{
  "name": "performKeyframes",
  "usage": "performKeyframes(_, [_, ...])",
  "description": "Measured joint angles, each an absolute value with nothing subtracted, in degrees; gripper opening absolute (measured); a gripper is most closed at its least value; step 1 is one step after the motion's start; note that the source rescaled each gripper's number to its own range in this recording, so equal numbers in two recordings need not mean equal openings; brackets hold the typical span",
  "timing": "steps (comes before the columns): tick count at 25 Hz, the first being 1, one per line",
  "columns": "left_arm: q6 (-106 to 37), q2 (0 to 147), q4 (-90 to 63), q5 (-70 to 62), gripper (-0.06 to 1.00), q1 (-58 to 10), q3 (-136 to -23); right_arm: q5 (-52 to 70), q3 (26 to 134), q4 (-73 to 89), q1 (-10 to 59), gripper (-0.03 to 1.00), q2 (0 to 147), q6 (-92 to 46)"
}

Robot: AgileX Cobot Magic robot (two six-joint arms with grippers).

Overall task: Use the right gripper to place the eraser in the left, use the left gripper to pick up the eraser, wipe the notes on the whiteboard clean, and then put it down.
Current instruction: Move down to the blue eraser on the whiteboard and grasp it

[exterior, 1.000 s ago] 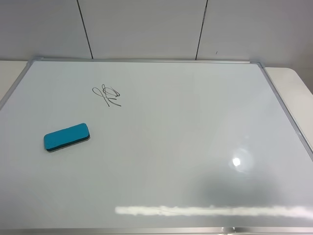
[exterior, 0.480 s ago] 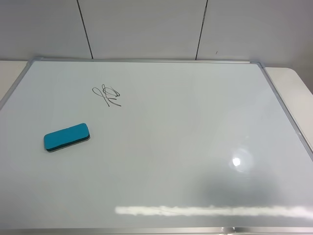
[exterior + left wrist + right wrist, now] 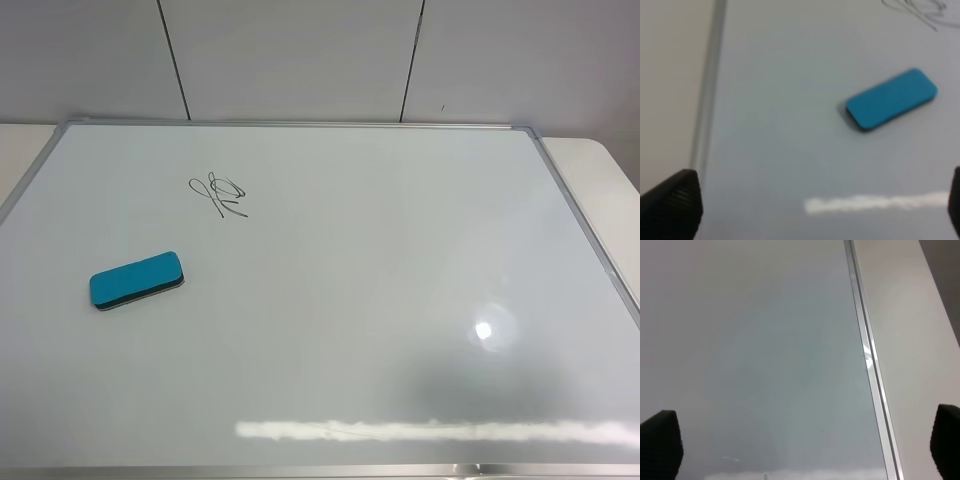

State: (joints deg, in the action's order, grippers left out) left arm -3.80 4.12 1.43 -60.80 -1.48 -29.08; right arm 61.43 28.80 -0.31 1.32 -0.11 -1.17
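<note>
While left gripper (image 3: 812,205) and right gripper (image 3: 803,442) gape empty, rounded teal eraser (image 3: 137,279), glossy whiteboard (image 3: 380,300) — looped notes (image 3: 218,194)

Matte off-white flat counter (image 3: 598,190): bare strips show at both sides of the high view. The same counter (image 3: 670,75) fills one side of the left wrist view, and the counter (image 3: 905,340) one side of the right wrist view.

Pale grey panelled wall (image 3: 300,60): stands upright behind the counter's far edge.

Thin dark left seam (image 3: 174,60) and thin dark right seam (image 3: 413,60): run up the wall from the counter's far edge, splitting it into panels.

Blurred dark area (image 3: 946,270): beyond the counter's outer edge; nature cannot be told.
</note>
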Motion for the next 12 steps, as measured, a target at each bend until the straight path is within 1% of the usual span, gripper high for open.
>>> performKeyframes(3, [-9.8,11.5,-1.9,-60.8,1.00,-1.5,-30.5,61.4,28.8,-0.3,1.3,1.00,-0.1,-1.2])
performKeyframes(12, [-35.0,41.6,-11.0,-60.3,1.00,-1.5,-40.3,61.4,28.8,-0.3,1.3,1.00,-0.1,-1.2])
